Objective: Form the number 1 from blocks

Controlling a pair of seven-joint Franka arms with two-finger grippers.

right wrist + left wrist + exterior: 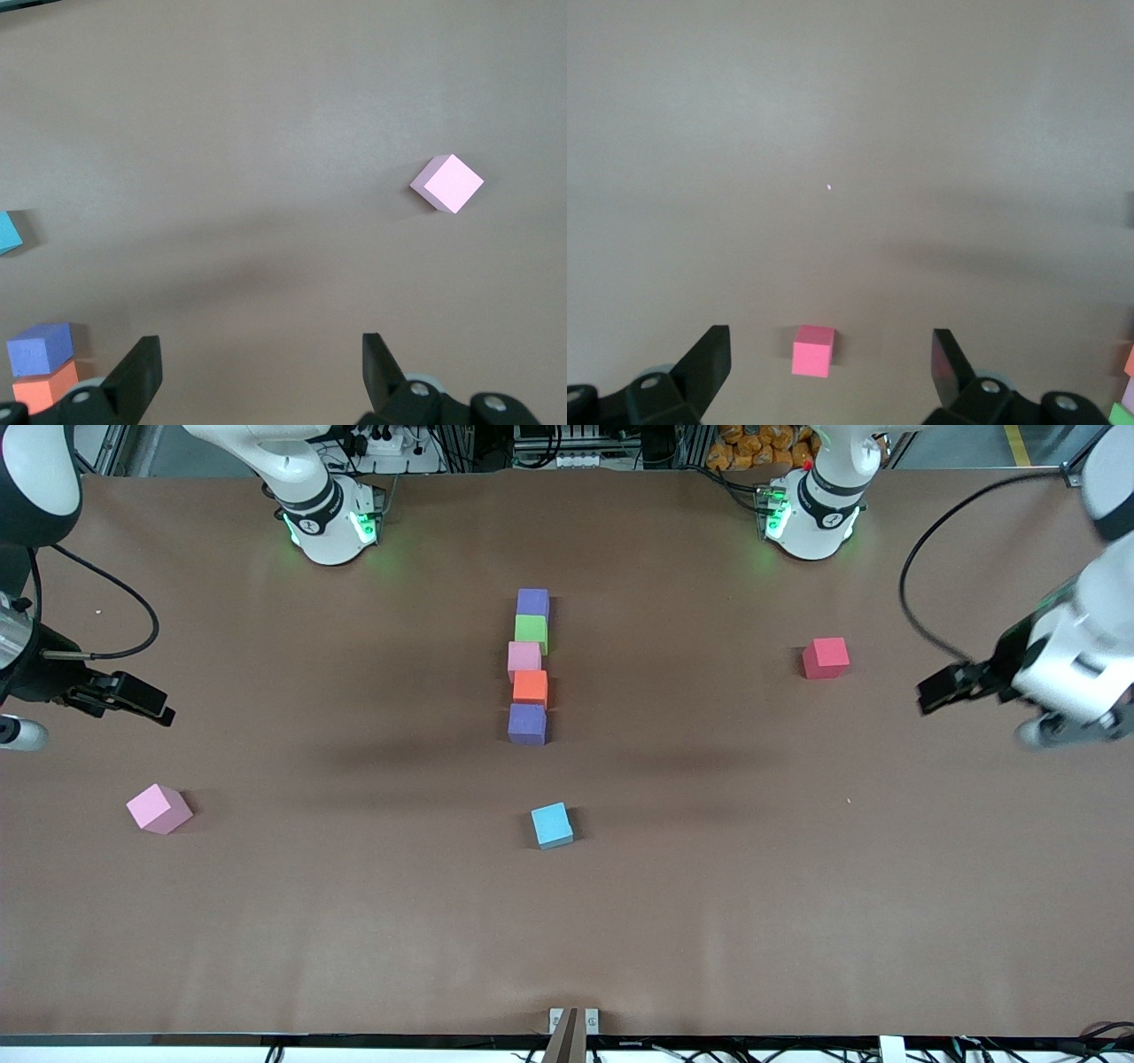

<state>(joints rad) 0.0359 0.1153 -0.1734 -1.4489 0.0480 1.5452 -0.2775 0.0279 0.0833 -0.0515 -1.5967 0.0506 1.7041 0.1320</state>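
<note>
Worktop [354, 921]: I see a plain brown surface, with both arm bases along its edge farthest from the front camera.

Column of blocks: I see five cubes in a line down the middle of the worktop, each touching or just beside the next. From farthest to nearest the front camera they are a purple block [532, 603], a green block [531, 631], a pink block [524, 660], an orange block [530, 688] and a second purple block [527, 724]. The line is slightly uneven, with the pink block nudged toward the right arm's end.

Light blue block [552, 825]: it lies alone, nearer the front camera than the column and clearly apart from it.

Red block [825, 657]: it lies alone toward the left arm's end of the worktop, well apart from the column. My left wrist view shows it on the worktop between the two fingers of that gripper, well below them.

Loose pink block [159, 808]: it lies alone toward the right arm's end, turned at an angle to the others.

Left gripper [832, 367]: it hangs over the left arm's end of the worktop, near the red block, fingers spread wide and holding nothing.

Right gripper [261, 372]: it hangs over the right arm's end of the worktop, fingers spread wide and holding nothing.
</note>
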